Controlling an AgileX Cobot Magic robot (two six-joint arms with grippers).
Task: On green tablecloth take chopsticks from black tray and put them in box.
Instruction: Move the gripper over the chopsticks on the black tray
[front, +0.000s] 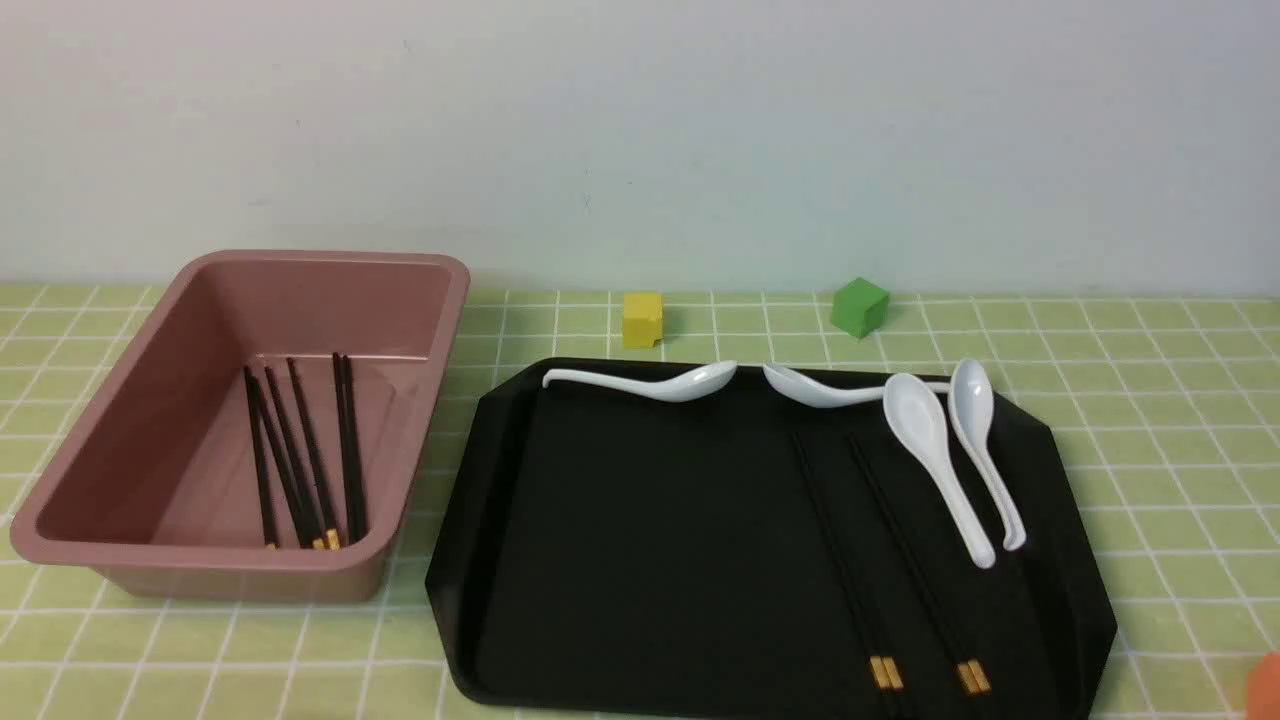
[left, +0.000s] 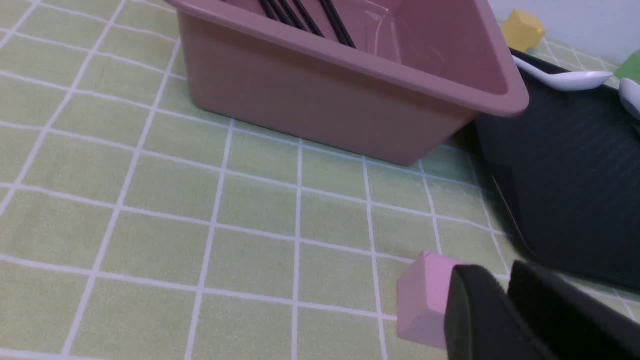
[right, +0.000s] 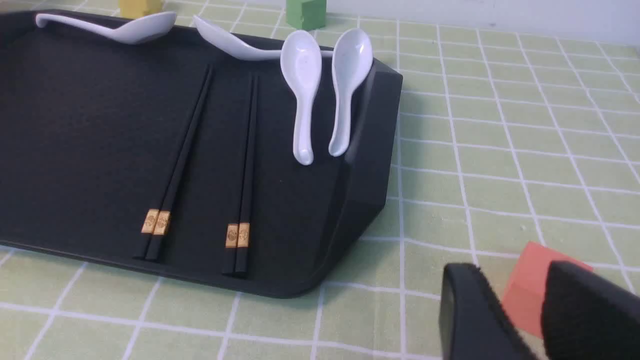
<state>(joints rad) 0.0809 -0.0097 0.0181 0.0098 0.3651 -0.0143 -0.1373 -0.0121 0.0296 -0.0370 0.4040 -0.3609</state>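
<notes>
Four chopsticks (right: 178, 165) are lying on the right half of the black tray (right: 75, 125), running front-to-back, gold ends toward you. Your right jaws are hovering nearest, parted and empty; left jaws are hovering slightly open.

Black tray (right: 75, 125) on green tablecloth (right: 500, 150): two pairs of chopsticks (right: 184, 150) lying flat, gold bands toward camera. Two white spoons (right: 302, 85) just beside them, one against the rim; two more along far rim. Right gripper (right: 510, 280) jaws parted, coral cube (right: 530, 270) visible through the gap.
</notes>
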